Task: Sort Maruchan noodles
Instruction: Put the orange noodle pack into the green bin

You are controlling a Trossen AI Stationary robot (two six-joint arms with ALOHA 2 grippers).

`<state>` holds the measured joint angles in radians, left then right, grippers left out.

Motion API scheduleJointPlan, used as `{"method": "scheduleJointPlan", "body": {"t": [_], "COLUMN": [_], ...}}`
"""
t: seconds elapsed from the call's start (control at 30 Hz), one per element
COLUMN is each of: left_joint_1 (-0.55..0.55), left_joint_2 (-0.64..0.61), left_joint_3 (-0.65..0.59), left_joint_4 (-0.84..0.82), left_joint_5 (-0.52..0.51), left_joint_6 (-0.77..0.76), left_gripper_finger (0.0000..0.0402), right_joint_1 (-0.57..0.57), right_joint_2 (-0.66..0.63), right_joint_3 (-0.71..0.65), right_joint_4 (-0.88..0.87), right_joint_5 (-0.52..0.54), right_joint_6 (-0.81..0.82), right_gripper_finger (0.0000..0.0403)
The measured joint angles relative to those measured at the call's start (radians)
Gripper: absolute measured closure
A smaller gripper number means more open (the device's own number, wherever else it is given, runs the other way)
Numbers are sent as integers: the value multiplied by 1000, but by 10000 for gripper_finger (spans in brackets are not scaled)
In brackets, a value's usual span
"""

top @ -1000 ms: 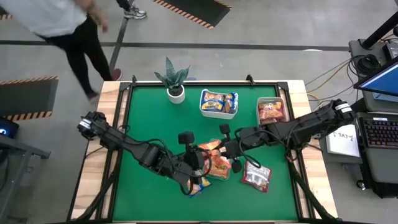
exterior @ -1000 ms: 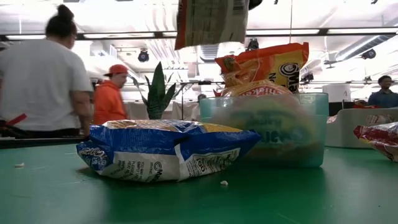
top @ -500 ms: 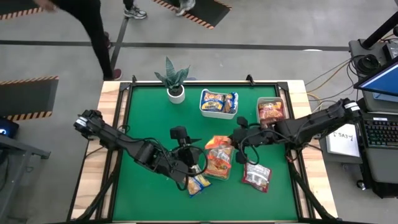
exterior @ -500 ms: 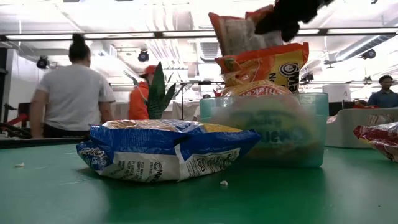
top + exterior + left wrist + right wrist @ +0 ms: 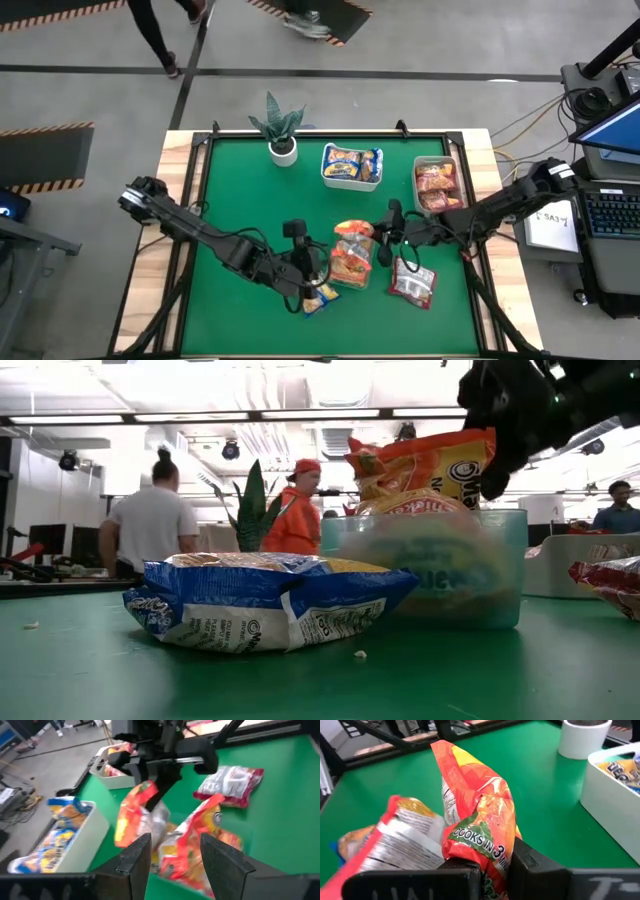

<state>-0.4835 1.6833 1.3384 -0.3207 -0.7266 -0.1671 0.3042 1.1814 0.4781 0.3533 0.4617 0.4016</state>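
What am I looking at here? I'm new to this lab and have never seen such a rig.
These are four cameras on one moment. One looks straight down, one sits at table level, and one rides on each wrist of a two-armed robot that sorts noodle packets.

On the green table stand a plant, a white tub of yellow-and-blue packets, a grey bin of red ones and a clear tray of orange ones. A blue packet and a red packet lie loose.

The right gripper pinches an orange packet over the tray. The left gripper is open beside the tray, holding nothing. The people behind are passers-by.
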Motion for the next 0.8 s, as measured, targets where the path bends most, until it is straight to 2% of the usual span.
{"method": "scheduleJointPlan", "body": {"t": [0.13, 0.23, 0.37, 0.47, 0.63, 0.8], "left_joint_1": [7, 26, 58, 78, 92, 91], "left_joint_2": [0, 0, 0, 0, 0, 3], "left_joint_3": [-98, -182, -278, -327, -349, -349], "left_joint_4": [190, 372, 601, 714, 748, 747], "left_joint_5": [2, -51, -77, -77, -76, -76], "left_joint_6": [1, 2, 5, 5, 1, 0], "left_gripper_finger": [249, 249, 249, 249, 249, 249], "right_joint_1": [4, 13, 19, 25, 30, 32], "right_joint_2": [22, 39, 53, 60, 65, 49], "right_joint_3": [-3, 11, 32, 52, 82, 119], "right_joint_4": [4, 4, -1, -8, -15, -77], "right_joint_5": [7, 9, 7, -6, -107, -179], "right_joint_6": [18, 7, -2, -2, -1, 42], "right_gripper_finger": [369, 362, 334, 303, 260, 245]}}
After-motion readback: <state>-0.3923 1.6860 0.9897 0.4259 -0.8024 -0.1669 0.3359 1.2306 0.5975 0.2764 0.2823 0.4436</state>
